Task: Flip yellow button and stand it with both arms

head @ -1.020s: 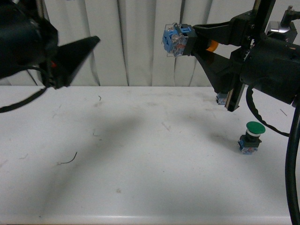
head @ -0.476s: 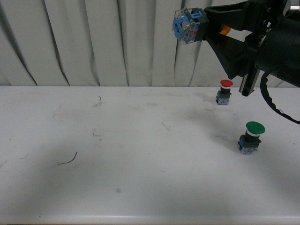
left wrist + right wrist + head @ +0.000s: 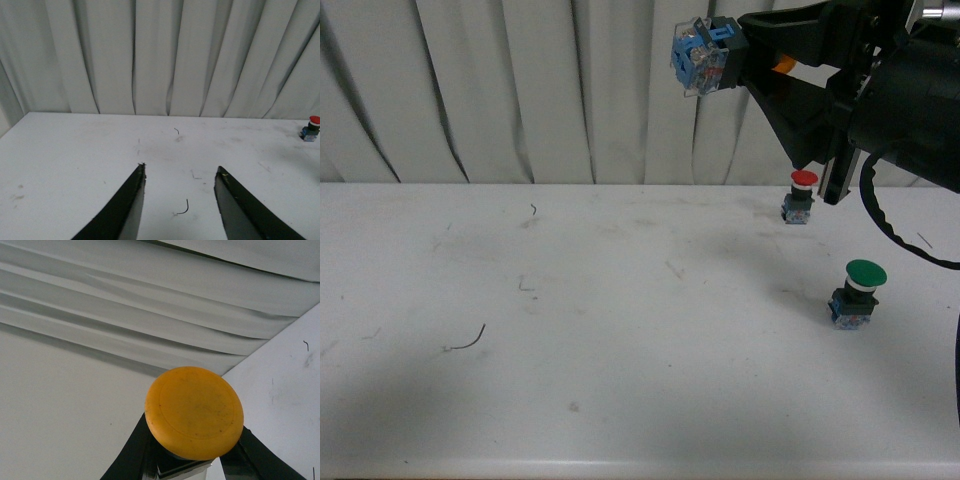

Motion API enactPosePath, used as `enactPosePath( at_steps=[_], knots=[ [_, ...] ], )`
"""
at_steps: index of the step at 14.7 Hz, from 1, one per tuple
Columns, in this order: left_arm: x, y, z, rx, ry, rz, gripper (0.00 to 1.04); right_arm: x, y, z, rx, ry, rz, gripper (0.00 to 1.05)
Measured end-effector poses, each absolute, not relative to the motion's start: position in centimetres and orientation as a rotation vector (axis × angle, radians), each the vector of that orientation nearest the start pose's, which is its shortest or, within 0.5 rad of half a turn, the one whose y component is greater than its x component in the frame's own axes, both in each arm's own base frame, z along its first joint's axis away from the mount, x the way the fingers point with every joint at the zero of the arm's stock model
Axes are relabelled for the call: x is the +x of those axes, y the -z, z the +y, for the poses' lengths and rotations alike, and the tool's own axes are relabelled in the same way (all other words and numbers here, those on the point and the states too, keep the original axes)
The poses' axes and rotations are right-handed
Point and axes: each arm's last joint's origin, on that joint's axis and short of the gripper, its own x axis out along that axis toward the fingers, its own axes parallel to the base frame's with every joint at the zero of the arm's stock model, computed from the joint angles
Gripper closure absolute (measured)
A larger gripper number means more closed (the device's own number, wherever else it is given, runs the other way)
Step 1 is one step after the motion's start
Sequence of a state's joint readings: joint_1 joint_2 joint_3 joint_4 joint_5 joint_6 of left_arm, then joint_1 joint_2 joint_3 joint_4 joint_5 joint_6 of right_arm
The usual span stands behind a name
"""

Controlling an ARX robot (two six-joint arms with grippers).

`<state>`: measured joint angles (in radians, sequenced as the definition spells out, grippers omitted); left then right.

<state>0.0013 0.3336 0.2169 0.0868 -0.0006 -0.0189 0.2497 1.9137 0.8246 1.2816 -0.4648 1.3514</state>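
My right gripper (image 3: 745, 55) is shut on the yellow button (image 3: 705, 55) and holds it high above the table at the upper right of the front view. The button lies sideways, its blue base pointing left and a sliver of its orange cap behind the fingers. In the right wrist view the round yellow cap (image 3: 194, 412) faces the camera between the black fingers (image 3: 132, 452). My left gripper (image 3: 180, 172) is open and empty above the bare table; it is out of the front view.
A red-capped button (image 3: 801, 196) stands at the back right of the white table (image 3: 620, 300) and also shows in the left wrist view (image 3: 311, 128). A green-capped button (image 3: 857, 293) stands nearer, at the right. A thin dark wire scrap (image 3: 465, 340) lies front left. Curtains hang behind.
The left arm has left the front view. The right gripper has lifted the yellow button higher, uncovering the red-capped button, then shifted it slightly left.
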Motion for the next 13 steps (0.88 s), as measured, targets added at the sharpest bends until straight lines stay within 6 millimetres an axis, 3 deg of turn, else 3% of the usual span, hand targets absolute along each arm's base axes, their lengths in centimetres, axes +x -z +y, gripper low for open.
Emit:
enactPosePath(
  at_steps=[3,4,5,10,13],
  knots=[
    [11.2,-21.5,0.0,-0.018,-0.001,-0.022,0.88,35.2,-18.1,10.6,1.256,-0.734,0.315,0.75],
    [11.1,-20.9,0.0,-0.018,-0.001,-0.011,0.98,35.2,-18.1,10.6,1.251,-0.735,0.313,0.75],
    [11.1,-20.0,0.0,-0.015,-0.002,0.01,1.03,35.1,-18.1,10.7,1.247,-0.74,0.314,0.75],
    [9.8,-18.0,0.0,-0.015,-0.001,0.019,1.03,35.1,-18.1,10.8,1.235,-0.741,0.31,0.75],
    [9.8,-17.9,0.0,-0.015,-0.001,0.005,1.03,34.9,-18.3,11.3,1.228,-0.754,0.306,0.75]
  ],
)
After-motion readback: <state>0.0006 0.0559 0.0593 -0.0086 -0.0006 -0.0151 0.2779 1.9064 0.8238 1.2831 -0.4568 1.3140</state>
